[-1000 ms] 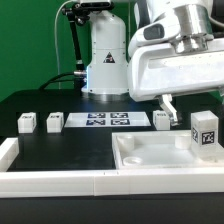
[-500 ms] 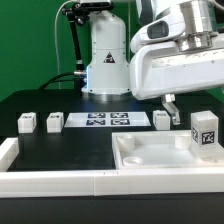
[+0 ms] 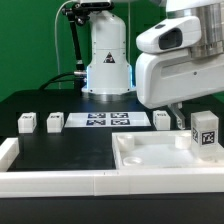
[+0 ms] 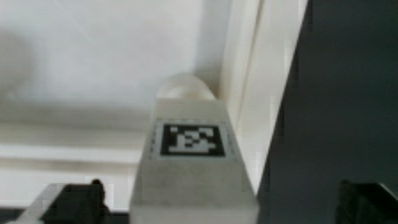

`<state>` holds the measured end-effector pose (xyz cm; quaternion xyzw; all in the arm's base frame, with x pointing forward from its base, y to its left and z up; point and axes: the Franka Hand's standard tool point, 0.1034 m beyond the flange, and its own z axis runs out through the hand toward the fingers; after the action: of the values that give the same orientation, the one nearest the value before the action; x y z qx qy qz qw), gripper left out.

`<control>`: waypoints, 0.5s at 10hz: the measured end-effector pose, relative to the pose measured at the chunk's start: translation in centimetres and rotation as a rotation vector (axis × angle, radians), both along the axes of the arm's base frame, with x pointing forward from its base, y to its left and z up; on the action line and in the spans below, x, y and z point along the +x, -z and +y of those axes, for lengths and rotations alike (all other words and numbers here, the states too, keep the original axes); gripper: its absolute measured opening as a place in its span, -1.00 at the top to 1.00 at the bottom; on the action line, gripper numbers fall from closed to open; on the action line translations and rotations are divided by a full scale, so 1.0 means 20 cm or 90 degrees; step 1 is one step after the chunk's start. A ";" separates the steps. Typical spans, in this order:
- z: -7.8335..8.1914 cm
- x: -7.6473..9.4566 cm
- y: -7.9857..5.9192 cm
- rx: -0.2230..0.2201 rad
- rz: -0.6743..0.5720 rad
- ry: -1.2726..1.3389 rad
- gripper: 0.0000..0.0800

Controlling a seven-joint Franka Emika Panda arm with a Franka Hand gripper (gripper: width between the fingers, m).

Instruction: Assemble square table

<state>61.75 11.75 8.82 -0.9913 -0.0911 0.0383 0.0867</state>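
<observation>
The square table's white top [image 3: 150, 158] lies at the front right of the exterior view, rim up. One tagged white leg [image 3: 205, 131] stands upright in its near right corner. My gripper [image 3: 189, 111] hangs just above and behind that leg, open. In the wrist view the leg [image 4: 192, 150] stands between my two dark fingertips [image 4: 71, 203] with room on both sides, my gripper [image 4: 217, 205] touching nothing. The top's surface [image 4: 71, 100] fills the space beside the leg. Three more legs [image 3: 26, 122], [image 3: 54, 122], [image 3: 162, 120] stand on the black table at the back.
The marker board [image 3: 105, 121] lies flat between the back legs. A long low white border rail [image 3: 50, 181] runs along the front and up the exterior view's left. The robot's base [image 3: 107, 60] stands behind the marker board.
My arm has barely moved, so the hand still hangs over the leg in the top's corner. The legs and the top have not moved.
</observation>
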 end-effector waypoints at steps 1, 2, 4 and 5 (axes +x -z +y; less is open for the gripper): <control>-0.02 0.04 0.01 0.000 -0.002 0.004 -0.62; -0.04 0.05 0.02 -0.003 -0.019 0.011 -0.62; -0.03 0.03 0.03 -0.006 -0.014 0.026 -0.62; -0.01 0.03 0.03 -0.006 -0.016 0.030 -0.41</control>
<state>62.36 11.62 8.30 -0.9940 -0.0688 0.0243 0.0818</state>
